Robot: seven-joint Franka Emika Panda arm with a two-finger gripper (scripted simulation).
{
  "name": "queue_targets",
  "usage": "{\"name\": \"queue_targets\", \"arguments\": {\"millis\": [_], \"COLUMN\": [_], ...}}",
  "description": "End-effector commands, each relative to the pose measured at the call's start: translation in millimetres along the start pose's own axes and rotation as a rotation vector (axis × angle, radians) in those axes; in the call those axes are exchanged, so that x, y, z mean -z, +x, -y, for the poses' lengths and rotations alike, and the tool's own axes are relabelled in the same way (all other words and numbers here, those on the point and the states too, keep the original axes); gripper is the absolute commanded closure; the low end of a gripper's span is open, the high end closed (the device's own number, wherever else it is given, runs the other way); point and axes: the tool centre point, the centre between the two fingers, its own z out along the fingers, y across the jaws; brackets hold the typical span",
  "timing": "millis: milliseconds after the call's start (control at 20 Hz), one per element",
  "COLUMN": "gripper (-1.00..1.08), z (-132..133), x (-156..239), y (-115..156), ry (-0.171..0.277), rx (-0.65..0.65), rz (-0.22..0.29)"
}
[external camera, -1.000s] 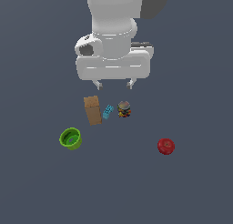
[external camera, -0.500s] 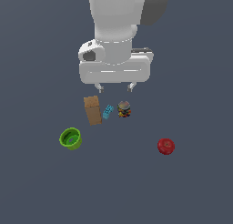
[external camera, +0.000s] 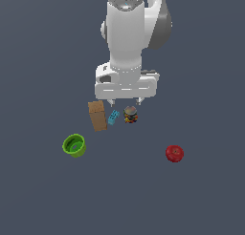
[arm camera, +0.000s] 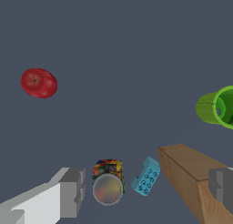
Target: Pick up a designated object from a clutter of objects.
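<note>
The designated object, a small squat can (external camera: 130,115) with a greyish top and dark speckled sides, stands in the clutter of objects. A cyan toy brick (external camera: 114,117) and a tan wooden block (external camera: 97,115) are on its exterior-view left. My gripper (external camera: 126,103) hangs open just above and behind the can and holds nothing. In the wrist view the can (arm camera: 108,182) sits close to one finger (arm camera: 73,191). The brick (arm camera: 146,176) and one end of the block (arm camera: 191,177) also lie between the fingers of the gripper (arm camera: 148,187).
A green cup (external camera: 74,145) lies toward the exterior view's left, apart from the group, and a red apple (external camera: 174,153) sits alone toward the right. The wrist view shows the cup (arm camera: 218,107) and the apple (arm camera: 39,83) too.
The gripper has come down toward the clutter, its fingertips now just above the can and brick. The objects have not moved.
</note>
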Motion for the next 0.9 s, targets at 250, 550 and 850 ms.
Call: {"name": "queue_targets", "arguments": {"millis": [250, 550, 850], "gripper": [-0.92, -0.92, -0.92], "z": [17, 29, 35], "x": [-71, -116, -142], "y": [-43, -82, -111], "ry": [-0.008, -0.011, -0.012], "rx": [0.049, 0.088, 0.113], "rz": [0.022, 0.037, 0.047]}}
